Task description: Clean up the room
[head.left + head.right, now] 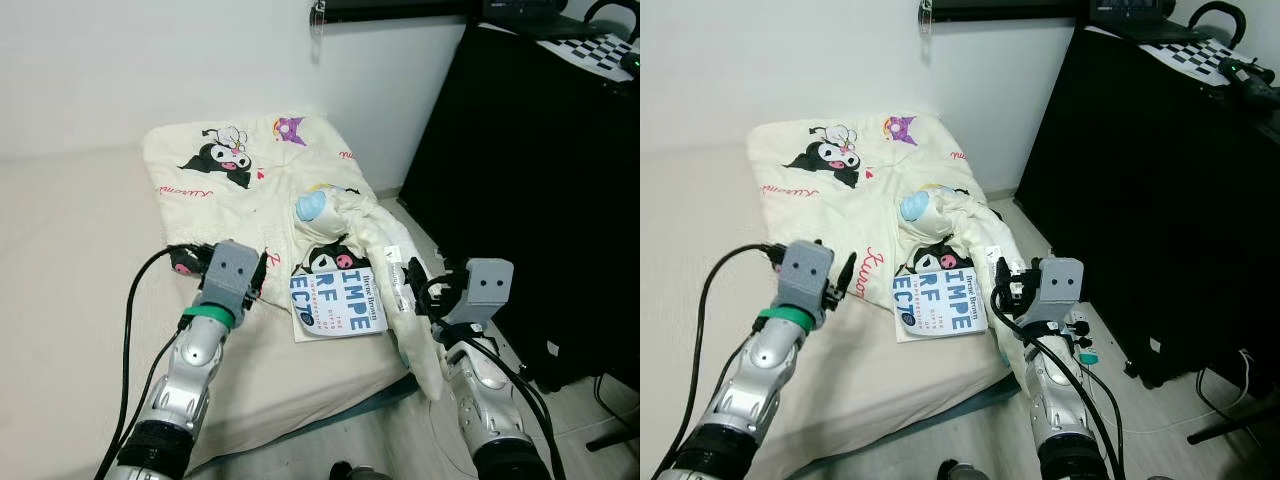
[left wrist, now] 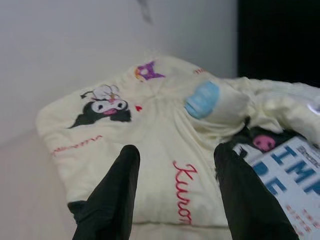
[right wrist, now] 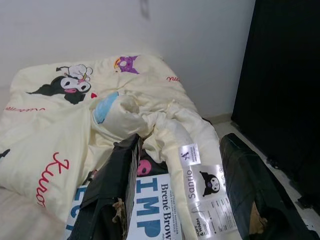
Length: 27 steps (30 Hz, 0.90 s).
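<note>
A cream cartoon-print blanket (image 1: 250,180) lies crumpled on the bed (image 1: 70,240), one fold hanging over the bed's right edge. A blue-and-white book (image 1: 337,300) rests on the blanket near that edge. A pale blue patch (image 1: 310,207) pokes out of the folds. My left gripper (image 2: 175,200) is open, held up in the air short of the blanket's front edge, left of the book. My right gripper (image 3: 182,200) is open too, beside the hanging fold with its white label (image 3: 202,192), right of the book.
A tall black cabinet (image 1: 530,180) stands close on the right, with a checkered board (image 1: 590,45) on top. A white wall runs behind the bed. Pale floor (image 1: 590,400) with cables lies between bed and cabinet.
</note>
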Motion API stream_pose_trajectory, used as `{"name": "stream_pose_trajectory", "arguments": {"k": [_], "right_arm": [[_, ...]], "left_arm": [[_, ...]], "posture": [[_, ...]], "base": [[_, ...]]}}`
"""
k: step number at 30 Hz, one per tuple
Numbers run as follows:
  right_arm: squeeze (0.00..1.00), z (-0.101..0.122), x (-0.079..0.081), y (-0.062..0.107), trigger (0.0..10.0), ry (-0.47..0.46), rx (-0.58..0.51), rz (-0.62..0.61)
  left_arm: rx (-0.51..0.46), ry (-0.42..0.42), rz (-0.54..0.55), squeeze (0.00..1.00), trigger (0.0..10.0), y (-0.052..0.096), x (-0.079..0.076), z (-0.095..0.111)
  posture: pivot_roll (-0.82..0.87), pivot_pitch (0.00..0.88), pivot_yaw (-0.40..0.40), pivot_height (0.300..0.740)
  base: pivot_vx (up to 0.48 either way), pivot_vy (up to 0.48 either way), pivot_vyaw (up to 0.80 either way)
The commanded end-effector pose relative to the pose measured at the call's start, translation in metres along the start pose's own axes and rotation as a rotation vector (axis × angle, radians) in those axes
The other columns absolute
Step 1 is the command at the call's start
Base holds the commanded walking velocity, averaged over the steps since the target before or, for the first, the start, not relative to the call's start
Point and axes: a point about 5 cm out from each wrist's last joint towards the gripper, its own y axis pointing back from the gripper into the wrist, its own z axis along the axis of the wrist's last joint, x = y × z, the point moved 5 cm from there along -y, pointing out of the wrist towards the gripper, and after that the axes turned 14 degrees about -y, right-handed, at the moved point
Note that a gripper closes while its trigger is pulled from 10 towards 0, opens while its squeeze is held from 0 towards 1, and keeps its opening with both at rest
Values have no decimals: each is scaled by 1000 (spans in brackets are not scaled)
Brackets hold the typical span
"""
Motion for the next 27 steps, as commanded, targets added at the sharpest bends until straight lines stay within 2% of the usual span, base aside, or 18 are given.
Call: {"name": "stream_pose_trajectory", "arguments": {"k": [1,8,16,27], "right_arm": [[0,-5,-5,4,10000,-9,10,-16],[0,-5,-6,4,10000,-13,10,-24],[0,-6,-7,6,10000,-18,10,-33],[0,-9,-8,7,10000,-43,14,-44]], "left_arm": [[11,-14,-30,0,10000,4,-8,-5],[5,-9,-48,0,10000,2,-17,-1],[-6,-13,-57,0,10000,0,-18,2],[-12,-17,-65,0,10000,-1,-18,3]], "posture": [[39,46,-13,661],[34,47,-6,636],[34,52,-1,616],[36,57,9,611]], "base": [[0,0,0],[0,0,0],[0,0,0],[0,0,0]]}}
